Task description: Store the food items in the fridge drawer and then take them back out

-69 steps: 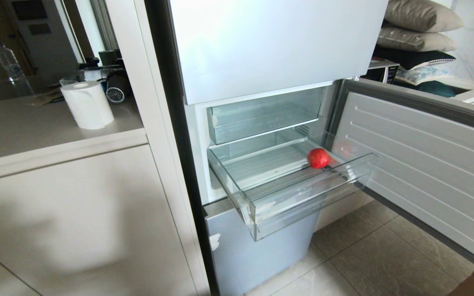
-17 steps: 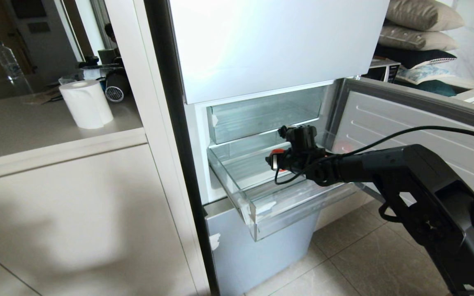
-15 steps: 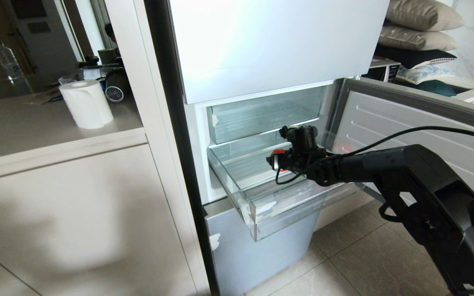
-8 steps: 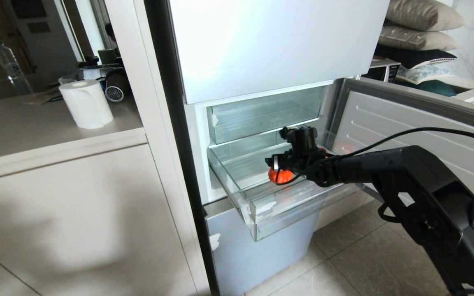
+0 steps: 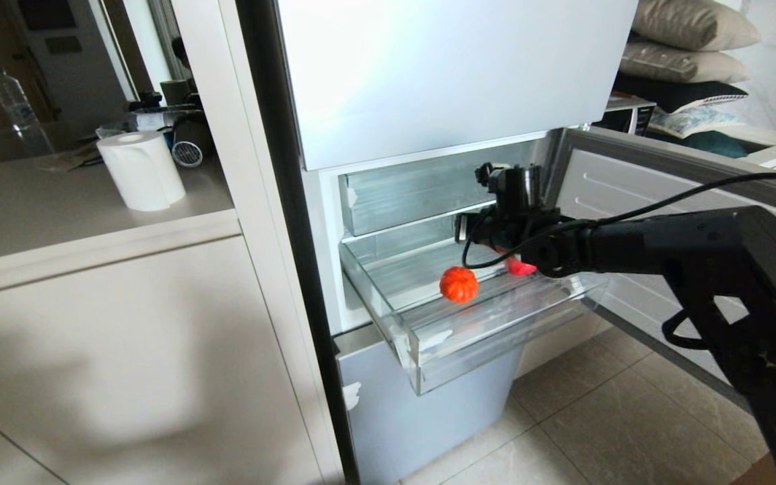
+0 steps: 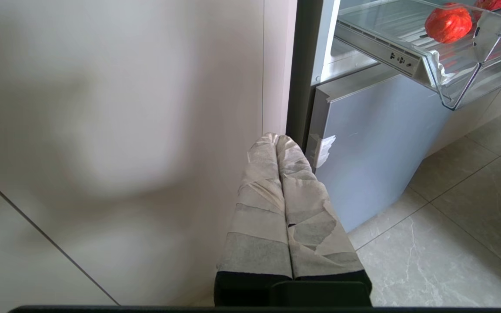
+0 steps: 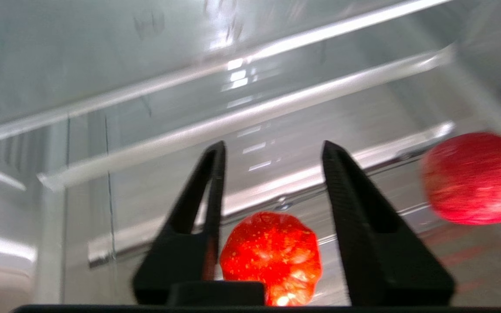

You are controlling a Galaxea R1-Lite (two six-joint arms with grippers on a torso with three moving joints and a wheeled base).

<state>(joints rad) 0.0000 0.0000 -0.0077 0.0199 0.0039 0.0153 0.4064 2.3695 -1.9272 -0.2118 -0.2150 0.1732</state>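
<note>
Fridge drawer (image 5: 428, 340), clear plastic with a ribbed floor, is shown pulled out so its contents can be reached. A ribbed orange-red fruit (image 5: 459, 284) lies near the front wall; a smooth red apple (image 5: 520, 267) lies further back, partly hidden. The right gripper (image 7: 272, 174) is held above them, fingers spread and empty. The left gripper (image 6: 278, 141) is pressed together, parked low beside the cabinet.
</note>
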